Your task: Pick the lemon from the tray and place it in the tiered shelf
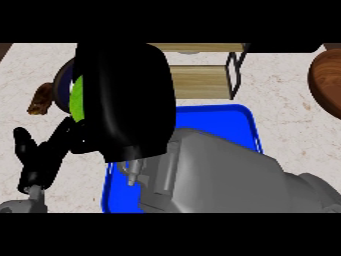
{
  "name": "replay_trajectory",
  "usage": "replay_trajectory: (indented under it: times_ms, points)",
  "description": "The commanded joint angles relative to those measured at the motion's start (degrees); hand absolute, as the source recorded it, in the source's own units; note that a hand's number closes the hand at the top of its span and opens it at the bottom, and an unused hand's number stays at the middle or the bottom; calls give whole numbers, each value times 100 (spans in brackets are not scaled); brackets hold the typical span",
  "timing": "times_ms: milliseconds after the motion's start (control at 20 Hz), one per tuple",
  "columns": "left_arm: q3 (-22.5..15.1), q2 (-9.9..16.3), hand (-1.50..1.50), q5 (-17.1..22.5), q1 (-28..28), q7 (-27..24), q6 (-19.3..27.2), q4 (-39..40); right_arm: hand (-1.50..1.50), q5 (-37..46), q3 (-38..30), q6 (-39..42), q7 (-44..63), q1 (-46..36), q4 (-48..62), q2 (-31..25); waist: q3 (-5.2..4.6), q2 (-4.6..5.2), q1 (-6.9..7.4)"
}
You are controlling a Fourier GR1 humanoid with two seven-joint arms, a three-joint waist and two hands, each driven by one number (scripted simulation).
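Right hand (pixel 125 95) fills the view's middle, hiding most of the blue tray (pixel 236 122) and the left end of the wooden tiered shelf (pixel 199 80); whether its fingers hold anything can't be told. A green thing (pixel 75 92) and a dark blue one behind it peek out beside it, too covered to identify. Brown bowl (pixel 335 85) is cut off by the right edge, and the small brown item (pixel 41 99) is too blurred to name.

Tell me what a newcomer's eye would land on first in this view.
The right hand and its grey forearm fill the middle, raised close to the view and hiding much of the blue tray beneath. Behind them, at the top, stands the wooden tiered shelf with its black frame, and a brown wooden bowl sits at the right edge. The left hand shows low at the left, over the speckled counter.
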Motion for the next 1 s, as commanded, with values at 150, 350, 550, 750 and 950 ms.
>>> replay_trajectory:
  times_ms: [150,350,550,750,950]
  points:
    - [2,-108,0,-34,125,-51,23,176,150,-186,-1361,886,752,-797,62,-417,-30,51,-26]
    - [-4,-26,0,-10,190,-95,-189,232,150,-69,-1770,988,629,-1332,670,-537,-34,61,24]
    - [29,-43,0,-21,-90,162,-90,243,150,-91,-2310,736,31,-1620,1544,-602,-35,94,83]
    - [-57,-147,0,-149,43,54,-38,245,150,-234,-2650,1117,-398,-1976,2033,-939,-34,90,93]
    - [49,-105,0,-73,43,-53,-164,225,150,-408,-2961,1182,-1034,-1793,2369,-1201,-31,95,92]
